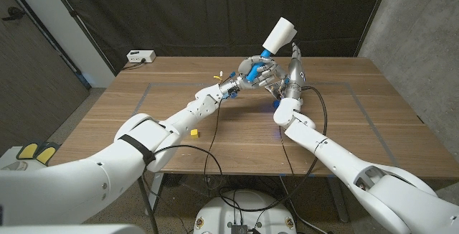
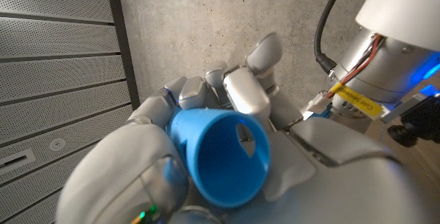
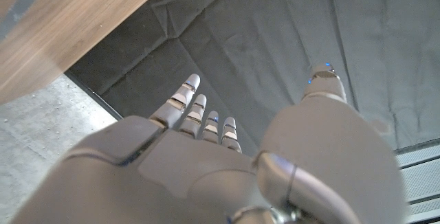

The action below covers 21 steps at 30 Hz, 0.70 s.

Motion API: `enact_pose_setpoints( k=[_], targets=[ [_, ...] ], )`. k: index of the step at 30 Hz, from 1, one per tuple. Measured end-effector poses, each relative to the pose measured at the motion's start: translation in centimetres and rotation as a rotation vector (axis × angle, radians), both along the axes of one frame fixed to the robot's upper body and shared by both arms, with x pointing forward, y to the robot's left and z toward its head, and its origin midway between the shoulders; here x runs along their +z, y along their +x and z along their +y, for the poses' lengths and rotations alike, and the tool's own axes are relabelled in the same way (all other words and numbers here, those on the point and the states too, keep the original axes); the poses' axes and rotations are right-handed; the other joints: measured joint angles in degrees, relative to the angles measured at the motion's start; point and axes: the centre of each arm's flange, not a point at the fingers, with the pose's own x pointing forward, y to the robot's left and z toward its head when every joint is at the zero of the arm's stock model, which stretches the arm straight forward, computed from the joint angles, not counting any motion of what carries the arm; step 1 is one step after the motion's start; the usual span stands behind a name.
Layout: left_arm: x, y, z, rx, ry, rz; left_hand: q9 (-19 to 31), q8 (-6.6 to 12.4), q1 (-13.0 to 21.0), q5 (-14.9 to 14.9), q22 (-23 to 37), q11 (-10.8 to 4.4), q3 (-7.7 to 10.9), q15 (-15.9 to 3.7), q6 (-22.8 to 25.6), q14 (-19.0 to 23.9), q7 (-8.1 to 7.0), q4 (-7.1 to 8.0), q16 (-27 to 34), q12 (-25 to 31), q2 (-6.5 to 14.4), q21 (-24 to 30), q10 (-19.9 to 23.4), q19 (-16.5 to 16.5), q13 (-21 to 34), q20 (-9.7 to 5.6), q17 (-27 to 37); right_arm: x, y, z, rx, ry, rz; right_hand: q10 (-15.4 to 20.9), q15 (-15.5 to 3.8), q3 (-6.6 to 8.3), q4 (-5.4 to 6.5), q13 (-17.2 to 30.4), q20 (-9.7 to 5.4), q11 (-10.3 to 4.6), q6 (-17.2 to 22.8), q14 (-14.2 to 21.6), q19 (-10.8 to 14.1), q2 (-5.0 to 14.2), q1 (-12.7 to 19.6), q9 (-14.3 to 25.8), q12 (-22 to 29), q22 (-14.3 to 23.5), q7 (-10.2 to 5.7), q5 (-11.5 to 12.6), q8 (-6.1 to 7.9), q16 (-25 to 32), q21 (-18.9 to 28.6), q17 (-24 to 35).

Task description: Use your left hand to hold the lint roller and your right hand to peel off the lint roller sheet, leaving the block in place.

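1. the left hand (image 1: 256,71) is up over the far middle of the table (image 1: 344,119), fingers wrapped round the blue handle (image 2: 220,157) of the roller (image 1: 278,34).
2. the roller is held clear of the table; its long axis tilts up and to the right, white sheet head on top, handle down in the fist.
3. the right hand (image 1: 295,67) stands just right of the left hand, fingers straight, apart and pointing up, holding nothing. in its own wrist view the fingers (image 3: 195,110) reach out with no sheet between them.
4. the relation that counts: the white head lies up and a little left of the right hand's fingertips, near but, as far as i can tell, not touching. the right hand is the free one and the nearer to the sheet, so i'd judge it has to rise and lean in across the head.
5. the head looks like a plain white cylinder, smooth; i can't make out a loose sheet edge from here.
6. the handle end is hollow and open, bright blue, seen straight on in the left wrist view.
7. a small yellow block (image 1: 193,131) sits on the near left of the table, well apart from both hands.
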Motion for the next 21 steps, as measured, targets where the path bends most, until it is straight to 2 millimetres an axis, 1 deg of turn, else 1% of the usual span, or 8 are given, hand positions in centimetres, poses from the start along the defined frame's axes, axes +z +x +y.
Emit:
enact_pose_setpoints(
  k=[4, 6, 9, 11, 12, 15, 18, 21],
  targets=[
    [-0.5, -0.3, 0.5, -0.001, -0.027, 0.001, 0.0, 0.0, 0.0, 0.0, -0.3, 0.0, 0.0, 0.0, 0.0, 0.0, 0.0, 0.0, 0.0, 0.0, 0.0, 0.0, 0.0, 0.2, -0.1, -0.24, -0.2, -0.2, 0.5, 0.2, 0.004, 0.038, -0.022, -0.6, -0.28, -0.21, -0.08, 0.0, -0.03, -0.56, -0.7, -0.3, 0.0, 0.0, 0.0, 0.0, 0.0, 0.0, 0.03, 0.2, -0.39, 0.0, 0.0, 0.0],
    [-0.8, -0.4, 0.8, 0.004, -0.043, 0.004, 0.0, 0.0, 0.0, 0.0, -0.2, 0.0, 0.0, 0.0, 0.0, 0.0, 0.0, 0.0, 0.0, 0.0, 0.0, 0.0, 0.0, 0.3, -0.1, -0.31, -0.2, -0.2, 0.5, 0.3, 0.009, 0.057, -0.047, -0.9, -0.28, -0.76, -0.16, 0.0, -0.22, -0.91, -1.7, -0.3, -0.2, 0.0, 0.0, 0.0, 0.0, 0.0, -0.01, 0.3, -0.39, 0.0, -0.1, 0.0],
    [-1.1, -0.6, 1.3, 0.022, -0.077, 0.018, 0.0, 0.0, 0.0, 0.0, -0.1, 0.0, 0.0, 0.0, 0.0, 0.0, 0.0, 0.0, 0.0, 0.0, 0.0, 0.0, 0.0, 0.3, -0.1, -0.31, -0.5, -0.4, 0.9, 0.3, 0.017, 0.088, -0.082, -1.5, -0.1, -1.41, -0.18, 0.2, -0.82, -1.5, -3.5, -0.9, -0.8, -0.55, -0.5, 0.1, 0.0, 0.0, 0.01, 0.6, -1.01, -0.5, -0.3, 0.0],
    [-1.3, -0.7, 1.6, 0.035, -0.098, 0.03, 0.0, -0.01, 0.0, 0.0, 0.1, 0.0, 0.0, 0.0, 0.0, 0.0, 0.0, 0.0, 0.0, 0.0, 0.0, 0.0, 0.0, 0.3, -0.1, -0.31, -0.5, -0.5, 1.0, 0.1, 0.025, 0.111, -0.108, -1.9, -0.18, -1.72, -0.15, 0.3, -0.5, -1.3, -4.2, -1.0, -1.1, -0.71, -0.7, 0.3, 0.0, 0.0, 0.11, 0.7, -1.02, -0.5, -0.3, 0.0],
    [-1.3, -0.7, 1.6, 0.036, -0.101, 0.031, 0.0, -0.01, 0.0, 0.0, 0.1, 0.0, 0.0, 0.0, 0.0, 0.0, 0.0, 0.0, 0.1, 0.0, 0.0, 0.0, 0.0, 0.3, -0.1, -0.31, -0.5, -0.5, 1.0, 0.1, 0.027, 0.115, -0.114, -2.2, -0.06, -1.95, -0.24, 0.3, -0.5, -1.55, -4.3, -1.1, -1.1, -0.83, -0.8, 0.3, 0.0, 0.0, 0.02, 0.7, -1.02, -0.5, -0.3, 0.0],
    [-1.5, -0.9, 2.1, 0.051, -0.131, 0.047, 0.0, -0.01, 0.0, 0.0, 0.0, 0.0, 0.01, 0.0, 0.0, 0.0, 0.0, -0.01, 0.4, 0.0, 0.0, 0.0, 0.0, 0.3, -0.1, -0.31, -0.4, -0.6, 0.9, -0.1, 0.059, 0.141, -0.16, -2.7, 0.12, -2.8, -0.14, 0.3, -0.52, -2.62, -5.4, -1.3, -1.1, -1.59, -0.8, 0.3, 0.0, 0.0, -1.07, 1.0, -1.02, -0.5, -0.3, 0.0],
    [-1.7, -1.0, 2.4, 0.064, -0.154, 0.061, 0.0, -0.01, 0.0, 0.0, 0.1, 0.0, 0.01, 0.0, 0.0, 0.0, 0.0, -0.01, 0.5, 0.0, 0.0, 0.0, 0.0, 0.3, -0.1, -0.31, -0.3, -0.6, 0.7, -0.3, 0.098, 0.162, -0.201, -2.4, -0.16, -3.34, -0.68, 0.3, -1.02, -4.6, -5.8, -0.3, 0.9, -1.91, -0.5, 0.3, 0.0, -0.1, -2.84, 1.8, -0.86, -0.4, 0.2, 0.0],
    [-1.9, -1.0, 2.9, 0.082, -0.174, 0.079, 0.0, -0.02, 0.0, 0.0, 0.2, 0.0, 0.01, 0.0, 0.0, 0.0, 0.0, -0.01, 0.5, 0.0, 0.0, 0.0, 0.0, 0.3, 0.0, -0.31, -0.1, -0.6, 0.5, -0.6, 0.15, 0.177, -0.25, -1.4, -0.21, -3.93, -0.8, 0.5, -1.12, -5.83, -4.9, 1.0, 2.6, -2.22, -0.2, 0.3, 0.5, -0.2, -3.93, 2.2, 0.02, 0.3, 0.8, 0.0]
  ],
)
